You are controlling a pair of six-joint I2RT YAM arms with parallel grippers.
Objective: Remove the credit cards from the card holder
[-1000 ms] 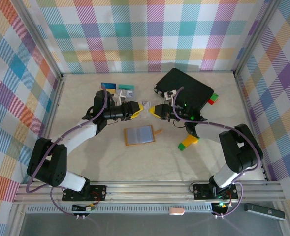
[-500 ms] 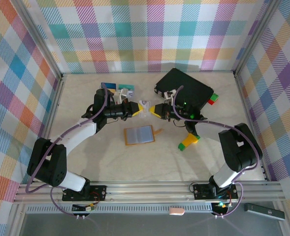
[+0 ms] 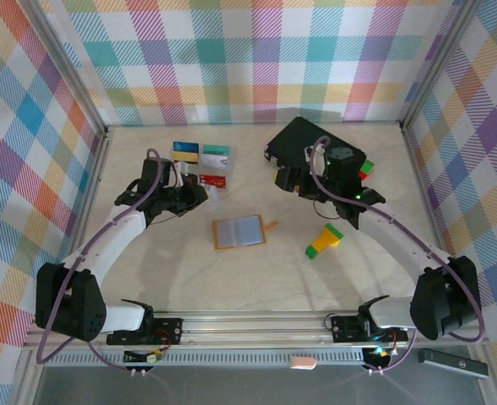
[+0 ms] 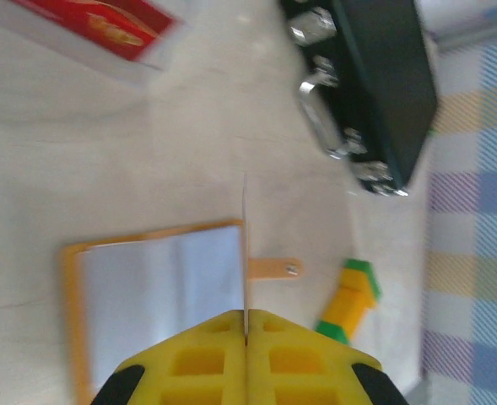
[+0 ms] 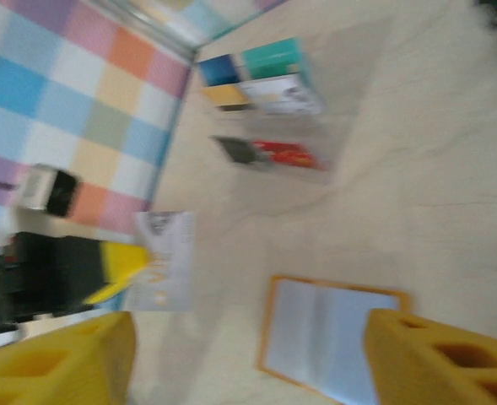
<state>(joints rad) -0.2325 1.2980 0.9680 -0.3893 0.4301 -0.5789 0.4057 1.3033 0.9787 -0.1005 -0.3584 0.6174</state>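
left gripper (image 4: 245, 327) closed on a grey-white card (image 5: 164, 261), pinched at one end, card edge-on straight out from the fingertips; card holder (image 4: 71, 321) lies open and flat on the desk (image 4: 147, 152) right under and ahead of that gripper, strap tab (image 4: 273, 268) sticking off its edge; red card (image 4: 105, 18) further ahead, teal card (image 5: 275, 57) and blue-and-yellow card (image 5: 221, 83) beyond it; right gripper (image 5: 248, 363) wide open, holding nothing, holder below and ahead of it, black case (image 4: 375, 84) just beside it in the overhead view; risks, my read: grip covers only a small bit of a slick card, so a quick swing could twist it or drop it back onto the holder; setting it down on the red card would stack them and make later picks awkward; can't tell whether the grey-blue pockets (image 4: 164, 295) hold more cards, too blurred; holder is unpinned, so any further pull could drag it
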